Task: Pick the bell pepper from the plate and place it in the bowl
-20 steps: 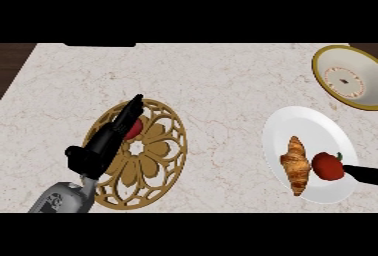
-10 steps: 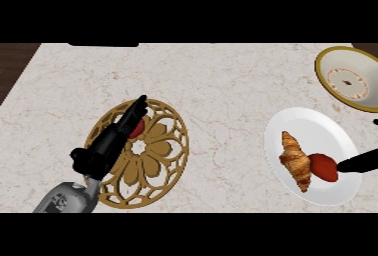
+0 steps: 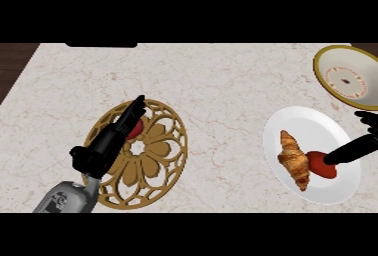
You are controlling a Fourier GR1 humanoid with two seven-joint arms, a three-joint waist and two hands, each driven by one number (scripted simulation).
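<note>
Marble-topped desk carried a golden openwork disc at the left. The left hand lay over it, fingers straight, half hiding a small red thing. Further right, a white plate held a croissant and the red bell pepper. The right hand, fingers spread wide, touched the pepper. The bowl stood at the upper right.

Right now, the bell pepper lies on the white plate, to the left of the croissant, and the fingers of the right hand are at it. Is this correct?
Not fully. The head view shows the bell pepper on the white plate to the right of the croissant, not the left. The fingers of the right hand are indeed at it.
</note>
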